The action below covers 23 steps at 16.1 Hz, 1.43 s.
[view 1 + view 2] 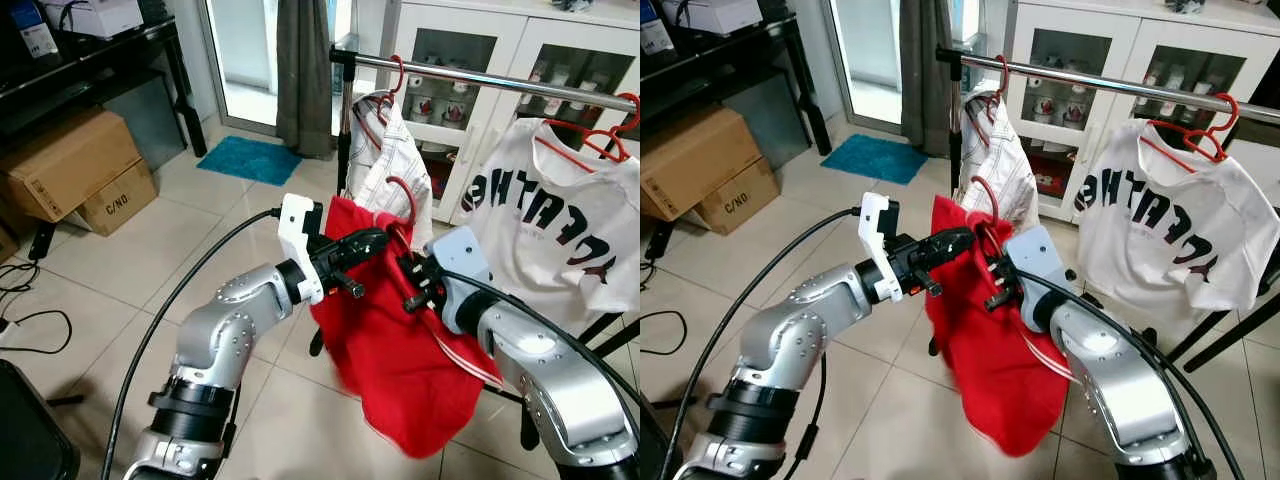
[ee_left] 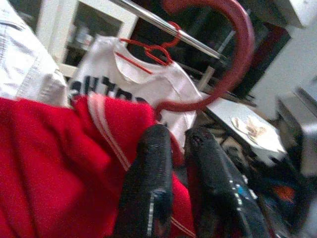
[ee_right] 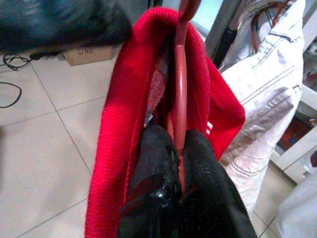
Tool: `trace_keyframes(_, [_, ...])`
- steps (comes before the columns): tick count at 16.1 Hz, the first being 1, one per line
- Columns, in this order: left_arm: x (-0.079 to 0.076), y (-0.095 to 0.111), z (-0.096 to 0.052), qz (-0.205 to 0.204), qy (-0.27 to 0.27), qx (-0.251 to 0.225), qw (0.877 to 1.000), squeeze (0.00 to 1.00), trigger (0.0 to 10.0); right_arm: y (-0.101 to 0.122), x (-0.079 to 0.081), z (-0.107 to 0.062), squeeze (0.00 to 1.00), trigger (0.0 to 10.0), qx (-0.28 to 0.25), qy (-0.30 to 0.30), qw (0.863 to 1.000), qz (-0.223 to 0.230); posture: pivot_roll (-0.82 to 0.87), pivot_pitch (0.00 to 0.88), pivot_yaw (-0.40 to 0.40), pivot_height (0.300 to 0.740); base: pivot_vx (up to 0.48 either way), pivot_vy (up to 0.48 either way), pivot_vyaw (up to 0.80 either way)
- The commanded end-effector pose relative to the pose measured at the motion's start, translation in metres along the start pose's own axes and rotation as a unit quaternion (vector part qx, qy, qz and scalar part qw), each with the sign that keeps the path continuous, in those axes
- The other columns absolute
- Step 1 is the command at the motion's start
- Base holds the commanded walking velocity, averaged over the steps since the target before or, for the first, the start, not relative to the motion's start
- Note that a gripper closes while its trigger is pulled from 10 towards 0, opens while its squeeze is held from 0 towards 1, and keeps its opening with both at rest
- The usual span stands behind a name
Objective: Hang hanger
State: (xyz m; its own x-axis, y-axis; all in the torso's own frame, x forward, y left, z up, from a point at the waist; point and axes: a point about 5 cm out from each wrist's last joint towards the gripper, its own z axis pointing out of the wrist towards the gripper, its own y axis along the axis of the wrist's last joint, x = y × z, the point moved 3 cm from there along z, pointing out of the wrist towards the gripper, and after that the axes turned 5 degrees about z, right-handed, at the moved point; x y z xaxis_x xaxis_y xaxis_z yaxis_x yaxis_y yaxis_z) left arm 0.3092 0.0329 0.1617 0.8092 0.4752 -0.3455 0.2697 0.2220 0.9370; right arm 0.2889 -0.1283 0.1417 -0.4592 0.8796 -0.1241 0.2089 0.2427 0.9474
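Only the right gripper pinches the red hanger [image 1: 402,200] — near its neck, left gripper beside it — so the red top [image 1: 385,340] stays on, below the rail [image 1: 480,76] at 12 o'clock.

The 2 head views look forward and down from above both arms, sharing the clothes rail [image 1: 480,75] at 12 o'clock. Each wrist view looks close along its own fingers at the red garment [image 3: 119,99].
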Motion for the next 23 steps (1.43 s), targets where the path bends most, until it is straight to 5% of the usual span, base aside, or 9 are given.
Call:
trace_keyframes(1, [-0.005,-0.002,0.000,0.006,-0.015,0.013,1.000,1.00,10.0,0.012,0.001,0.001,0.00,10.0,-0.029,-0.002,1.000,-0.012,-0.11,0.000,0.037,0.740,0.000,0.000,0.00])
trace_keyframes(7, [-0.002,-0.007,0.001,0.062,-0.004,0.047,0.997,1.00,10.0,0.014,0.003,0.001,0.00,10.0,-0.034,0.000,0.999,-0.012,-0.11,0.000,0.038,0.740,0.000,0.000,0.00])
trace_keyframes(9, [0.010,-0.009,0.005,0.141,0.042,0.072,0.987,1.00,10.0,0.015,0.003,0.001,0.00,10.0,-0.036,0.001,0.999,-0.012,-0.11,0.000,0.042,0.740,0.000,0.000,0.00])
trace_keyframes(10, [0.012,-0.006,0.007,0.166,0.057,0.068,0.982,0.79,10.0,0.015,0.004,0.001,0.00,10.0,-0.036,0.002,0.999,-0.012,-0.11,0.000,0.042,0.740,0.000,0.000,0.00])
trace_keyframes(11, [0.013,-0.003,0.008,0.180,0.063,0.063,0.980,0.00,10.0,0.015,0.004,0.001,0.00,10.0,-0.036,0.002,0.999,-0.012,-0.11,0.000,0.042,0.740,0.000,0.000,0.00])
trace_keyframes(13, [0.006,0.014,0.012,0.221,0.064,0.021,0.973,0.00,10.0,0.014,0.003,0.001,0.00,10.0,-0.035,0.001,0.999,-0.012,-0.11,0.000,0.042,0.740,0.000,0.000,0.00])
trace_keyframes(17, [-0.007,0.024,0.008,0.208,0.062,-0.026,0.976,0.00,10.0,0.013,0.002,0.001,0.00,10.0,-0.034,0.000,0.999,-0.010,-0.11,0.000,0.042,0.740,0.000,0.000,0.00])
trace_keyframes(23, [0.011,-0.006,0.015,0.179,0.108,0.054,0.976,0.00,10.0,0.014,0.003,0.002,0.00,10.0,-0.034,0.006,0.999,-0.012,-0.11,0.000,0.044,0.740,0.000,0.000,0.00])
